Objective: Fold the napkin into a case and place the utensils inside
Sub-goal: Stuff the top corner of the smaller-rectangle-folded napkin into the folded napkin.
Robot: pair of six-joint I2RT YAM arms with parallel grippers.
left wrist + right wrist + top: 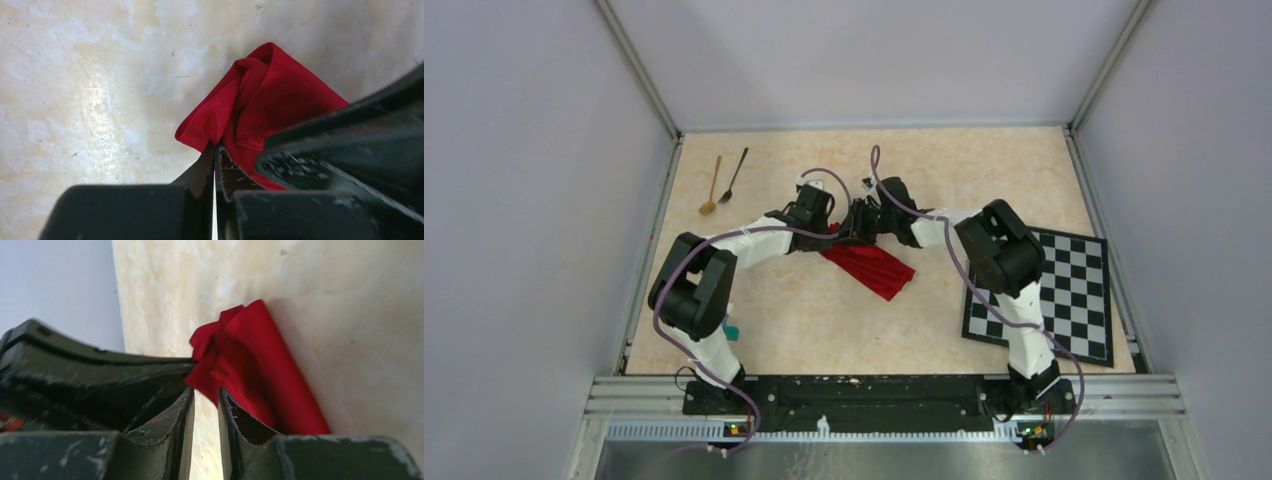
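1. A pale beige, marbled tabletop fills the floor of a booth closed in by plain grey walls. A metal rail runs along the near edge.
2. A black-and-white chequered mat lies flat at the right side, partly under the right arm.
3. A gold spoon and a black fork lie side by side at the far left, well apart from the cloth.
4. The napkin sits mid-table as a rumpled, pleated red strip running diagonally. Its far-left end is bunched and raised.
5. The left gripper is clenched on that bunched end.
6. The right gripper is beside it with its jaws slightly parted. Bare table shows through the gap, and the cloth lies against its outer finger.
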